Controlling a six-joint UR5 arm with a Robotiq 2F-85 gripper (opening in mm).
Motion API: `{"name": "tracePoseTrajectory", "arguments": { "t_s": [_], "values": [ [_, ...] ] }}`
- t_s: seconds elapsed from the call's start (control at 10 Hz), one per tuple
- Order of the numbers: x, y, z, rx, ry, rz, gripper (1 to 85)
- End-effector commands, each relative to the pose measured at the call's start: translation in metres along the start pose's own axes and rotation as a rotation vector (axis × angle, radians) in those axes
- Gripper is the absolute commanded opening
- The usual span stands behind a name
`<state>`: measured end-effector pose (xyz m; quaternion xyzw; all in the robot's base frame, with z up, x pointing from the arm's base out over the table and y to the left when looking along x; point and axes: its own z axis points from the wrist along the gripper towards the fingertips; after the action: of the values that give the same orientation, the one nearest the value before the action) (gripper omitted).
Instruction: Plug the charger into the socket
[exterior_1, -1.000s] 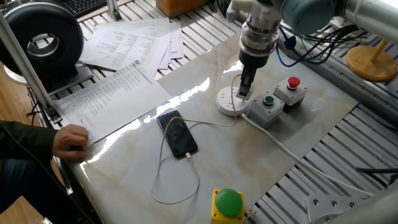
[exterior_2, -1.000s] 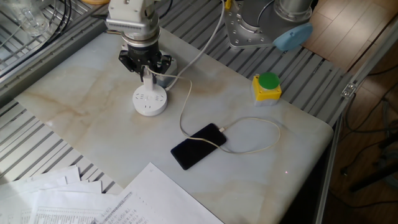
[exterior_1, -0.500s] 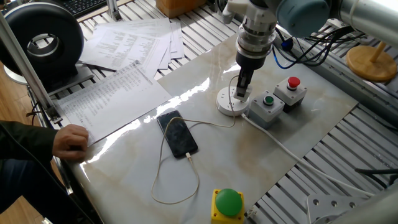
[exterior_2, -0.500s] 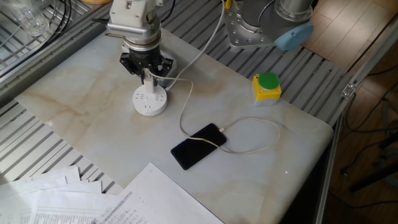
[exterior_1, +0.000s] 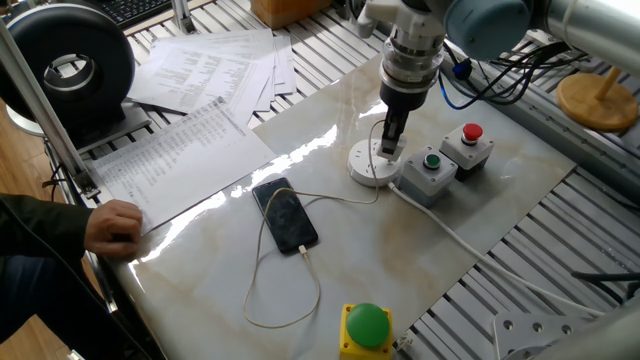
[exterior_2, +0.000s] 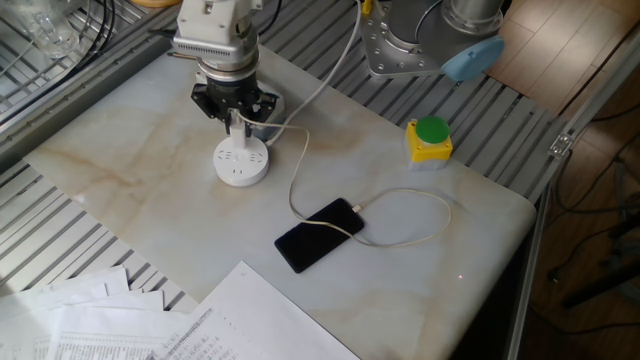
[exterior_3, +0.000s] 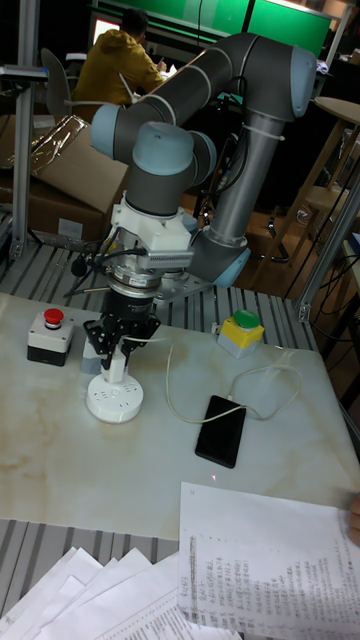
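My claw (exterior_2: 238, 122) covers most of the charger (exterior_1: 389, 149) above the socket (exterior_2: 241, 163), so I cannot tell whether its prongs reach the slots or how tightly my fingers close on it. The socket's slot holes are small but can be made out. Behind the socket, my claw hides most of the grey button box (exterior_1: 430, 172) in the other fixed view. Beyond the counter (exterior_1: 470, 230), the papers (exterior_3: 265, 560) run off the bottom edge, and a person's hand (exterior_1: 112, 227) is cut off at the right edge.

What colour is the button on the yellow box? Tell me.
Green, clearest in the other fixed view.
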<state>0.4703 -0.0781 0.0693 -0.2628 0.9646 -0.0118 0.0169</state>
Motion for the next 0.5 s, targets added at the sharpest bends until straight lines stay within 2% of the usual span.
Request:
{"name": "tracePoseTrajectory", "arguments": {
  "t_s": [0.0,0.3,0.4],
  "values": [
    [-0.004,0.0014,0.0037,-0.014,-0.022,0.007,1.0],
    [-0.003,0.0022,0.0012,-0.012,-0.019,0.007,1.0],
    [0.0011,0.0021,-0.0058,-0.009,-0.003,0.003,1.0]
  ]
}}
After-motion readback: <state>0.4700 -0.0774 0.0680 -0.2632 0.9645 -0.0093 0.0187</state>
